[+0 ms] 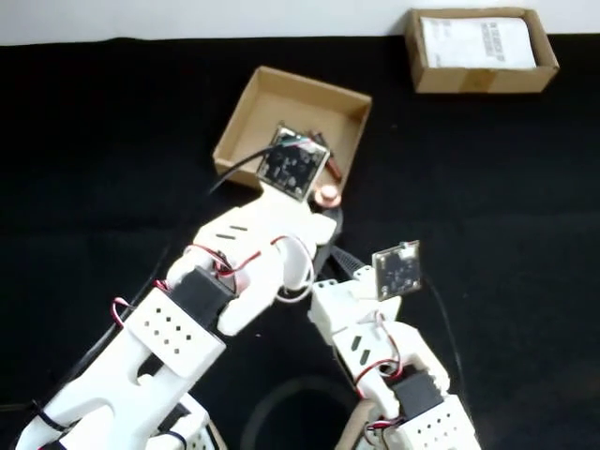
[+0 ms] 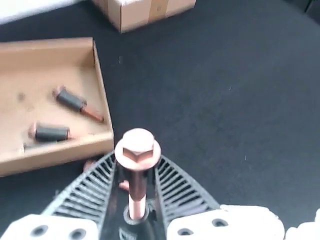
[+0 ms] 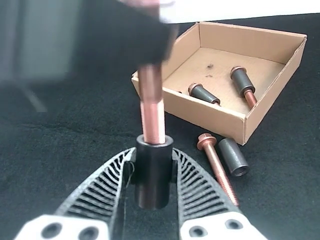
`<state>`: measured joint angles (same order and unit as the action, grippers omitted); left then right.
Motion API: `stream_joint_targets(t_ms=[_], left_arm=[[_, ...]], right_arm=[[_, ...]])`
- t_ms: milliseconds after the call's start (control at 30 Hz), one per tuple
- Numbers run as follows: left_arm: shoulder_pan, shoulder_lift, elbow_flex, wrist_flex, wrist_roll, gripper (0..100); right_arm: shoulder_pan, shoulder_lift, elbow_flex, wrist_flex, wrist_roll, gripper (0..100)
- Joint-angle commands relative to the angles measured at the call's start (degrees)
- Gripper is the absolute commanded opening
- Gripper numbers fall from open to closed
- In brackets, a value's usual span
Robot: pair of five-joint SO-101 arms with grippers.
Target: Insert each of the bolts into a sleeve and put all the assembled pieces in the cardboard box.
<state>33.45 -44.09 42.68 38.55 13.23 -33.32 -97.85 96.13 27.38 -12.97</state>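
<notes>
A black sleeve [image 3: 152, 180] is being pinched upright at mid-body by the right gripper [image 3: 153, 156], jaws narrowed onto it. A copper bolt [image 2: 137, 149] is being clamped by its shank in the left gripper [image 2: 136, 165], its tip being entered into the sleeve's bore. Both are judged stiff, smooth and slip-prone. A spare bolt [image 3: 217, 167] and spare sleeve [image 3: 233, 156] are lying just outside the cardboard box [image 3: 200, 107]; open table [image 3: 285, 200] is being left beyond.

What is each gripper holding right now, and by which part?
Left gripper: copper bolt, by the shank under its head. Right gripper: dark sleeve, by its sides, the bolt's end in its top.
</notes>
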Motion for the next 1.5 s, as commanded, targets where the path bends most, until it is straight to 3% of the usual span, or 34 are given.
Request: stream_joint_targets(t_ms=[0,433,500,600,700,767,933,1067,1233,1300,1467], left_arm=[[0.7,-1.4,0.8,2.8,0.2,1],[0.7,-1.5,9.5,4.3,0.1,1],[0.7,-1.7,10.1,4.6,0.1,5],[-0.1,-1.9,8.4,9.6,0.3,17],[-0.7,-3.4,3.3,20.1,0.3,29],[-0.7,-4.4,-1.1,28.5,-0.1,32],[-0.2,-8.4,-11.8,47.7,-0.3,32],[-0.7,-14.2,-16.5,55.2,-0.3,31],[-5.1,-22.5,-12.8,55.6,-0.9,12],[-7.3,-25.2,-9.7,53.8,-4.8,2],[-16.0,-31.9,-2.0,45.7,-8.9,2]], right_arm=[[-0.1,-0.6,7.4,-0.1,0.4,0.8],[1.8,-0.6,7.3,-0.1,0.4,0.8],[1.8,-0.6,7.3,-0.1,0.4,0.8],[1.8,-0.6,7.3,0.0,0.4,0.8],[1.8,-0.6,7.4,0.0,0.4,0.8],[2.5,-0.6,7.4,0.0,0.4,0.8],[6.4,-0.3,7.1,0.2,0.0,0.8],[12.0,0.0,3.3,0.2,-3.3,0.8],[14.5,0.6,-5.8,0.2,-3.0,0.8],[14.4,3.4,-10.8,0.2,-0.6,0.8],[14.5,19.8,-27.5,4.4,2.0,0.8]])
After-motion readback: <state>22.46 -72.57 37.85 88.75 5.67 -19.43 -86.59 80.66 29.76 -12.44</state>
